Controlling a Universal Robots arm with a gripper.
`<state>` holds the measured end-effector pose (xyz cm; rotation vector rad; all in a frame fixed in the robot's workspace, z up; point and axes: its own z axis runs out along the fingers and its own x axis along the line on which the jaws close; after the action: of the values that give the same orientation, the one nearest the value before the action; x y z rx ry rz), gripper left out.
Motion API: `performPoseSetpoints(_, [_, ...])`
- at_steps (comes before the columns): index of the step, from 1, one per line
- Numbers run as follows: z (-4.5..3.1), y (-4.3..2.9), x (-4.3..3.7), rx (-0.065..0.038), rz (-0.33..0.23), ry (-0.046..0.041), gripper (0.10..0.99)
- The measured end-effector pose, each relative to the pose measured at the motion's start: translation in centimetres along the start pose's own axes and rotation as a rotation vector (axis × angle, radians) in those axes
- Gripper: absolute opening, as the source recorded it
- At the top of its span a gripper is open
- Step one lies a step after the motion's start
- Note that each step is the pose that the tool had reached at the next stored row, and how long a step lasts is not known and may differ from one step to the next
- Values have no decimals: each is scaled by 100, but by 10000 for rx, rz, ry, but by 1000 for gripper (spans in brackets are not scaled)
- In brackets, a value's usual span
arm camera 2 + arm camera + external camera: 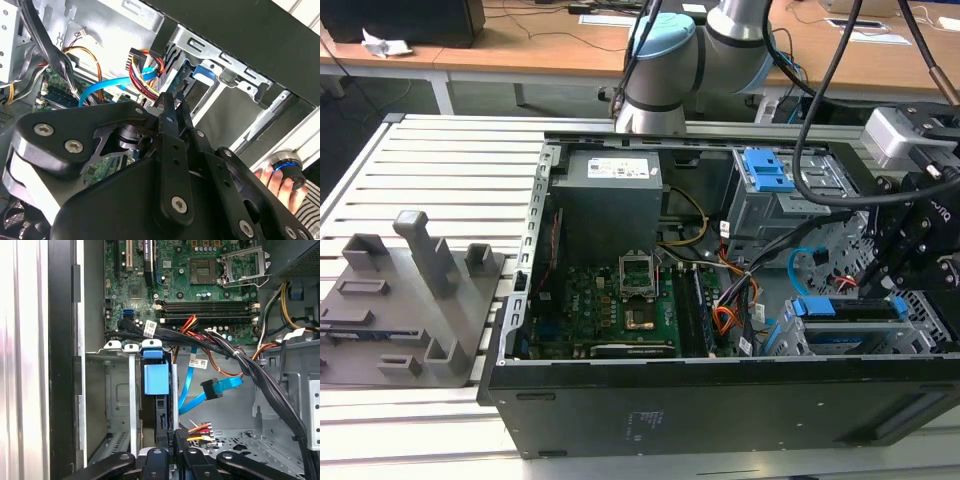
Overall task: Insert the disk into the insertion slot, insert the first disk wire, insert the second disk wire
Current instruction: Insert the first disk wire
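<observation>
Standing edge-on (blue-framed), disk [156,379] just beyond hand [174,436].

Looking in, I count one open computer case [720,400] on one slatted tabletop [450,150], and one robot arm [660,60] carrying one pincer [172,102]. Inside the case are one power supply [610,195], one motherboard [610,300] with one processor socket [638,272], one disk [850,308], one second disk wire [190,385] and one blue latch [767,170]. There is one grey fixture plate [405,300] at the exterior view's left, and one hand [280,182] in the second wrist view.
</observation>
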<state>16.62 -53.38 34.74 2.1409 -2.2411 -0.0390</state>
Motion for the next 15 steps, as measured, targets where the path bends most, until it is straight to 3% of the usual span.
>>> performPoseSetpoints(15, [106,-56,34,-5,-2,-22,176])
